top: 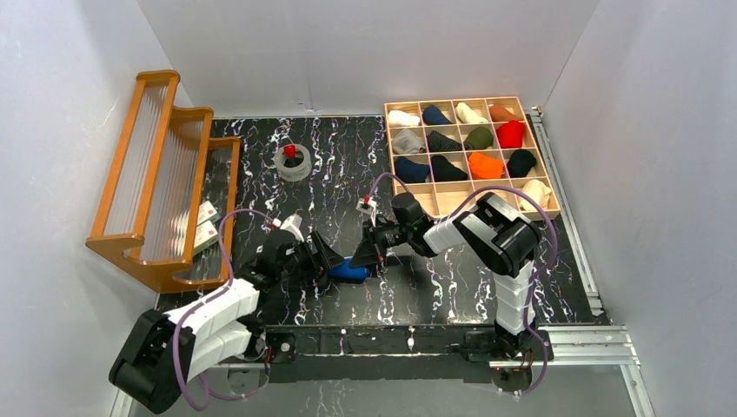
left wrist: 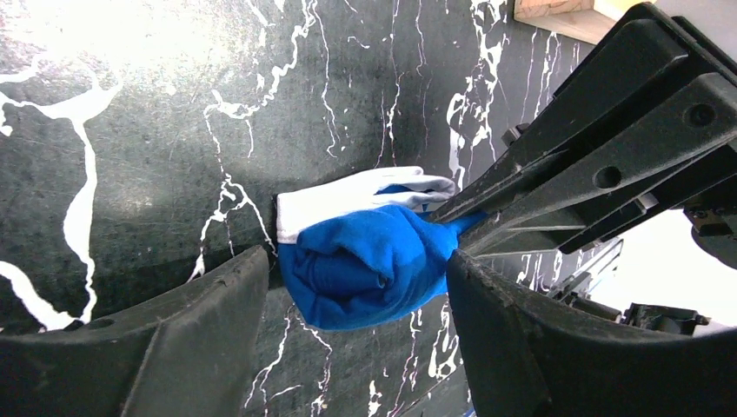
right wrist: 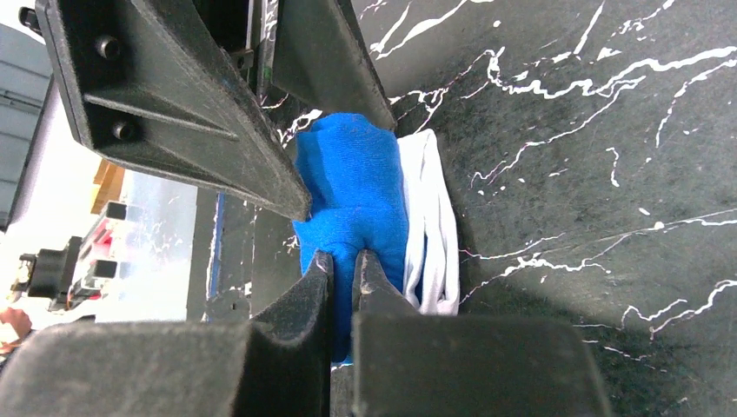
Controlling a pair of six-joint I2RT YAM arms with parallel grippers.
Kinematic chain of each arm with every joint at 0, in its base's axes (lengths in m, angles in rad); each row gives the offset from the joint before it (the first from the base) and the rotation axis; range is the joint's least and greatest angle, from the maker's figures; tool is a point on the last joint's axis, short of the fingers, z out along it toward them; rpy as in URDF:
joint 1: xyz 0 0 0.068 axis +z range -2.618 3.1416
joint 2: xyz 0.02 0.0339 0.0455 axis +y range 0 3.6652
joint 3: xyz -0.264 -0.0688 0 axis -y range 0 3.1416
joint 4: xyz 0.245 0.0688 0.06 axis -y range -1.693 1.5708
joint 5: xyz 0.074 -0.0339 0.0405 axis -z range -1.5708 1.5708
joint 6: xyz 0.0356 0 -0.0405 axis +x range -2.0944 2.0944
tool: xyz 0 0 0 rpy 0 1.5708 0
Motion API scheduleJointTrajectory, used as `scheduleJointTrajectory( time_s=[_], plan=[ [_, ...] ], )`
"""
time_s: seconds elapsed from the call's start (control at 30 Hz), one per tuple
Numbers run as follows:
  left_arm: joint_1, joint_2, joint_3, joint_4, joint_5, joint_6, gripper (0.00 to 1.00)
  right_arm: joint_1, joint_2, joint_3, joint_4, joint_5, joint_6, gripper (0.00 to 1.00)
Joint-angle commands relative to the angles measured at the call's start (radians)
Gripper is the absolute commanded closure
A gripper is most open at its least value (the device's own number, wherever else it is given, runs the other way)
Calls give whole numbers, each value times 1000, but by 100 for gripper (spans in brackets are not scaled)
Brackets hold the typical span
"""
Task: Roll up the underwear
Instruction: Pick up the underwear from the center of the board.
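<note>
No text is legible; the small cards (top: 206,228) by the wooden rack (top: 148,182) are too blurred.

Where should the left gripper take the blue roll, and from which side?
Across the thick blue middle of the underwear roll, coming from the end opposite the right gripper, which is shut on a pinch of fabric. The open left gripper straddles that bulge; the loose white layer alongside would likely slip out.

Wooden rack (top: 161,187) stood left; divided wooden tray (top: 454,200) of rolled cloths (top: 487,165) back right; tape roll (top: 294,163) between, on marbled table (top: 348,169).
</note>
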Motion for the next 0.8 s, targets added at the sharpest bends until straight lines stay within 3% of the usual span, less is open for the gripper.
scheduleJointTrajectory(
  time_s=[0.0, 0.2, 0.33, 0.4, 0.43, 0.47, 0.6, 0.7, 0.77],
  plan=[
    [3, 53, -14, 65, 4, -21, 33, 6, 60, -52, -148, 65, 30, 94],
    [3, 98, -14, -29, -122, -78, 59, 5, 50, -53, -152, 67, 26, 80],
    [3, 99, 5, -55, -150, -49, 67, 4, 4, -53, -133, 44, 0, 58],
    [3, 137, 55, -99, -122, 20, 67, 4, -51, -43, -120, 27, -28, 47],
    [3, 158, 84, -133, -105, 51, 67, 4, -88, -31, -144, 59, -55, 31],
    [3, 173, 108, -155, -100, 72, 67, 2, -121, -13, -197, 89, -104, 24],
    [3, 208, 152, -198, -89, 114, 68, -9, -313, 65, -457, 345, -312, 14],
    [3, 208, 160, -203, -82, 122, 68, -50, -478, -44, -292, 512, -209, 2],
    [3, 208, 161, -206, -82, 123, 68, -77, -482, -72, -236, 534, -88, 1]
  ],
)
